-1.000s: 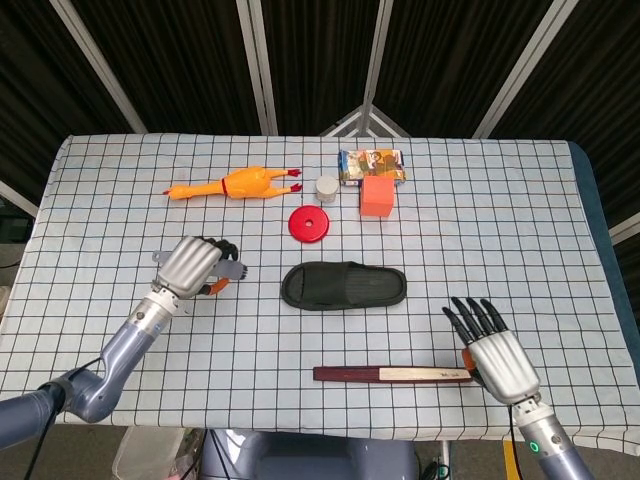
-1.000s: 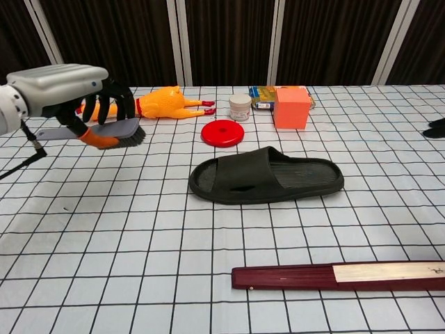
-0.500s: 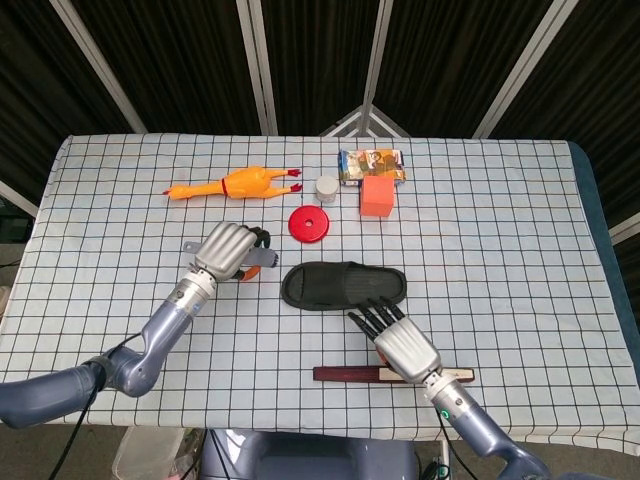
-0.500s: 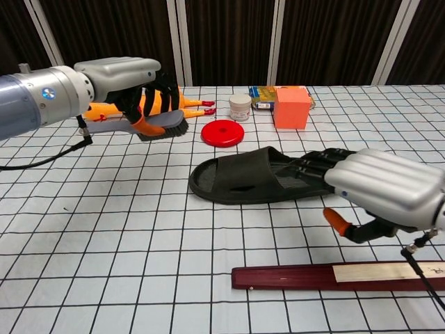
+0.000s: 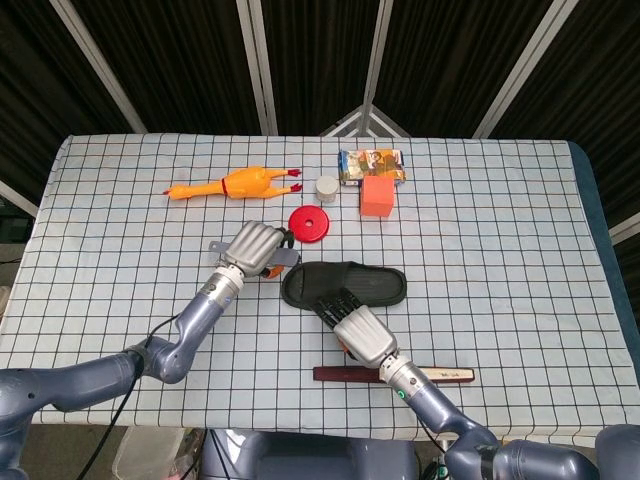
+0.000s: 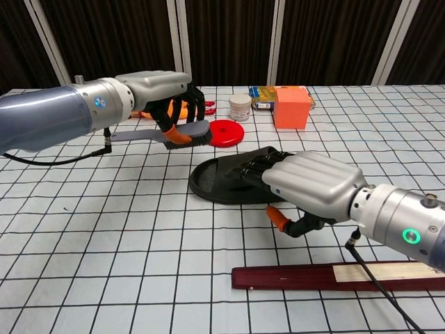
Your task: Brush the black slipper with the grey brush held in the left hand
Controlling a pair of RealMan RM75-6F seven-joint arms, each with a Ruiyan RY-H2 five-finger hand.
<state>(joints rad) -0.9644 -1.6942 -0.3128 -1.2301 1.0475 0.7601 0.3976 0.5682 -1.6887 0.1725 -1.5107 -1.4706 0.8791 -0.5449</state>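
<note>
The right hand (image 6: 313, 186) covers the middle of the black slipper (image 6: 222, 182) in the chest view, so whether its fingertips press the slipper cannot be told. Beyond the slipper, the left hand (image 6: 161, 90) hides most of the rubber chicken (image 5: 235, 185). The print on the box (image 5: 372, 163) is too small to read.
</note>
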